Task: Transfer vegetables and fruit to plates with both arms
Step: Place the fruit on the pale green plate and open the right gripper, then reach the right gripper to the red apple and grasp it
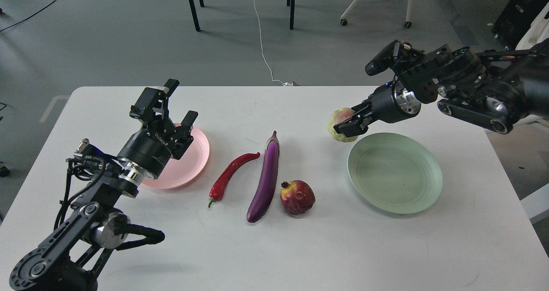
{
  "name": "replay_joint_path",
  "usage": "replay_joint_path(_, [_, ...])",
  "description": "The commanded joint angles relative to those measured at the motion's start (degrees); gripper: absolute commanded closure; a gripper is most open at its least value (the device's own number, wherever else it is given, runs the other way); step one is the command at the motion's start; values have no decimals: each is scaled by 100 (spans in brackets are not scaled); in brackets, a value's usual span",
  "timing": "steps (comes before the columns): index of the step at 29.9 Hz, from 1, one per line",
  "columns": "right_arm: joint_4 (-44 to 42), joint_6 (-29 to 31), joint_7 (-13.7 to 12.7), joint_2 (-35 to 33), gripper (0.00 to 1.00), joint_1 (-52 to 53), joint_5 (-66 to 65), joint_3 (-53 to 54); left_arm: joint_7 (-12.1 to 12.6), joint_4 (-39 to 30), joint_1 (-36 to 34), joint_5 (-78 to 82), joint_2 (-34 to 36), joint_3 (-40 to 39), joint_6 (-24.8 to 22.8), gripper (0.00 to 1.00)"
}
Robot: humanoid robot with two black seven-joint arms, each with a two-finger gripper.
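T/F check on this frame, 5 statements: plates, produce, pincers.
1. The green plate is empty. True.
2. The right pincer is shut on the yellow-green fruit. True.
3. The pomegranate lies on the pink plate. False: it sits on the table, beside the eggplant.
4. The left pincer holds the chili pepper. False: it is open and empty, over the pink plate; the chili lies on the table.
5. The eggplant lies between chili and pomegranate. True.
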Motion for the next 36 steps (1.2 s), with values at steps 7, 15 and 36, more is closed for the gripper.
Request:
replay_joint_path(7, [-62,-67,-2,-818,44,-702,-494,21,9,-32,0,8,-44,32,-4,1])
replay_joint_path(15, [-449,-585,-2,-660,12,-1151,-485,101,1,-68,0,8,-27,15,-5,1])
replay_joint_path(36, [1624,-629,-2,-617,2,-817,-160,953,9,-94,96,8,-36,32,-5,1])
